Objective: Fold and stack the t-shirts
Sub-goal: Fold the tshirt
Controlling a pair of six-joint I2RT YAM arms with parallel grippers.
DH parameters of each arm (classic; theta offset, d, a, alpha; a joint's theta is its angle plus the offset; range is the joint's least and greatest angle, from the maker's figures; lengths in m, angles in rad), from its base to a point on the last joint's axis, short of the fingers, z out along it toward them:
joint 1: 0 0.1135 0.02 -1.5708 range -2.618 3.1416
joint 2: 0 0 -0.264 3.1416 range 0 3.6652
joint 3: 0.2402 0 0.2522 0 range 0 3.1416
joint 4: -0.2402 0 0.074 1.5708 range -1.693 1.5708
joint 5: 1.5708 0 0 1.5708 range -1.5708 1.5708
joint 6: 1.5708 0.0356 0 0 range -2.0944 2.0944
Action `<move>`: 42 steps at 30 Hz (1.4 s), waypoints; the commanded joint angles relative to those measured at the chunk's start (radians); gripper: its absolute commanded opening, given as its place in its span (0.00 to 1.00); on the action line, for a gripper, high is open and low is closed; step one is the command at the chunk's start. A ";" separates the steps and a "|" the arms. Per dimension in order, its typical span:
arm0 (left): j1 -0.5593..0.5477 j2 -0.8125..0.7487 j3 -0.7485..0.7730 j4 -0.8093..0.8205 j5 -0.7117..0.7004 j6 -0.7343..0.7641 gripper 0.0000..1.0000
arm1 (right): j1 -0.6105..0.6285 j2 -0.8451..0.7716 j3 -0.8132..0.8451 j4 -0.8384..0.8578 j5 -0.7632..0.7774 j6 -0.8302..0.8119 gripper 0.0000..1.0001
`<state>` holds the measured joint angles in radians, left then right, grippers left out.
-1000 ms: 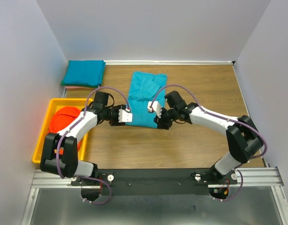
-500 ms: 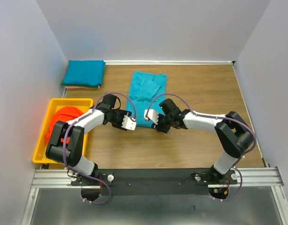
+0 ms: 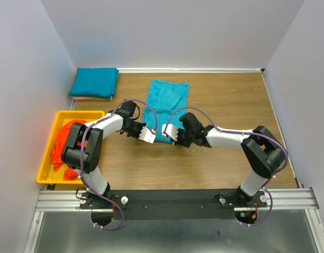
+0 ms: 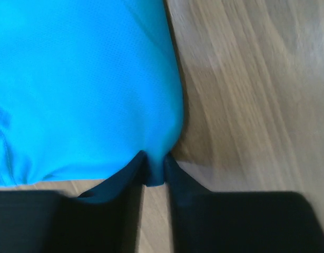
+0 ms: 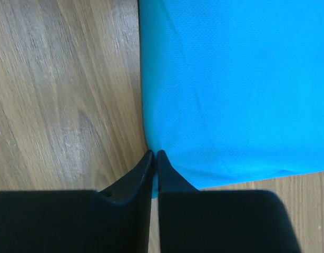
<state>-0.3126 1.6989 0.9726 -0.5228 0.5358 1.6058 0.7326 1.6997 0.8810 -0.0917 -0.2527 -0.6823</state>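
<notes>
A teal-blue t-shirt (image 3: 167, 100), folded into a long strip, lies on the wooden table (image 3: 230, 100) in the middle. My left gripper (image 3: 149, 136) is at its near left corner. In the left wrist view that gripper (image 4: 155, 169) is shut on a pinch of the teal cloth (image 4: 88, 79). My right gripper (image 3: 168, 133) is at the near right corner. In the right wrist view it (image 5: 155, 155) is shut on the shirt's edge (image 5: 235, 79). An orange-red t-shirt (image 3: 64, 142) lies crumpled in the yellow tray (image 3: 46, 171).
A folded teal t-shirt (image 3: 94, 81) rests at the back left corner on top of something orange-pink. The yellow tray stands along the left wall. Grey walls close in the table on the left, back and right.
Both grippers came down to the near corners of the teal t-shirt and their jaws closed on the cloth. The shirt itself has not visibly shifted.
</notes>
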 commanded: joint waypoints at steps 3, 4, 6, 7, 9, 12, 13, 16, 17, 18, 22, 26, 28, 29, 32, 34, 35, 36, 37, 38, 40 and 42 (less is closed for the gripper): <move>-0.005 -0.007 0.014 -0.097 0.006 0.034 0.07 | 0.002 -0.009 -0.040 -0.078 0.061 0.024 0.01; -0.006 -0.018 0.023 -0.111 0.025 0.031 0.03 | 0.002 -0.024 -0.031 -0.088 0.059 0.041 0.00; -0.005 -0.021 0.041 -0.147 0.047 0.017 0.00 | 0.001 -0.043 -0.017 -0.097 0.058 0.056 0.01; -0.005 -0.021 0.066 -0.158 0.064 -0.004 0.00 | -0.004 -0.063 -0.001 -0.109 0.053 0.075 0.01; 0.000 -0.025 0.087 -0.183 0.079 -0.018 0.00 | -0.015 -0.081 0.025 -0.131 0.046 0.090 0.01; 0.010 -0.030 0.141 -0.209 0.099 -0.043 0.00 | -0.061 -0.107 0.091 -0.189 0.011 0.112 0.01; 0.013 -0.031 0.173 -0.220 0.105 -0.044 0.00 | -0.070 -0.115 0.105 -0.206 0.001 0.112 0.01; 0.020 -0.024 0.237 -0.262 0.119 -0.055 0.00 | -0.101 -0.138 0.156 -0.267 -0.029 0.099 0.01; 0.021 -0.022 0.254 -0.275 0.122 -0.063 0.00 | -0.104 -0.143 0.171 -0.293 -0.034 0.090 0.01; 0.021 -0.024 0.271 -0.296 0.125 -0.066 0.00 | -0.108 -0.146 0.182 -0.307 -0.039 0.084 0.01; 0.020 -0.027 0.380 -0.376 0.173 -0.083 0.00 | -0.136 -0.155 0.265 -0.391 -0.091 0.073 0.00; 0.014 -0.053 0.442 -0.518 0.204 -0.046 0.00 | -0.136 -0.207 0.302 -0.542 -0.170 0.046 0.01; -0.003 -0.074 0.436 -0.597 0.208 -0.056 0.00 | -0.136 -0.248 0.302 -0.592 -0.222 0.029 0.01; -0.012 -0.118 0.422 -0.599 0.208 -0.075 0.00 | -0.136 -0.283 0.312 -0.656 -0.238 0.012 0.01; -0.071 -0.227 0.315 -0.602 0.185 -0.078 0.00 | -0.127 -0.327 0.343 -0.800 -0.299 -0.002 0.01; -0.127 -0.342 0.235 -0.602 0.167 -0.092 0.00 | -0.107 -0.368 0.378 -0.880 -0.339 0.006 0.01; -0.141 -0.404 0.218 -0.600 0.168 -0.110 0.00 | -0.104 -0.385 0.406 -0.899 -0.355 0.024 0.01; -0.146 -0.425 0.207 -0.602 0.182 -0.128 0.00 | -0.101 -0.391 0.415 -0.919 -0.367 0.042 0.01; -0.146 -0.442 0.210 -0.600 0.191 -0.145 0.00 | -0.099 -0.390 0.426 -0.919 -0.367 0.055 0.01; -0.146 -0.450 0.216 -0.600 0.191 -0.176 0.00 | -0.099 -0.387 0.434 -0.928 -0.358 0.064 0.00; -0.146 -0.432 0.254 -0.599 0.165 -0.182 0.00 | -0.107 -0.365 0.440 -0.930 -0.309 0.047 0.00; -0.134 -0.362 0.299 -0.585 0.151 -0.190 0.00 | -0.136 -0.341 0.438 -0.925 -0.303 -0.011 0.01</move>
<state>-0.4599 1.2530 1.2232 -1.1168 0.6933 1.4654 0.6281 1.3209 1.3083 -0.9352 -0.5488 -0.6502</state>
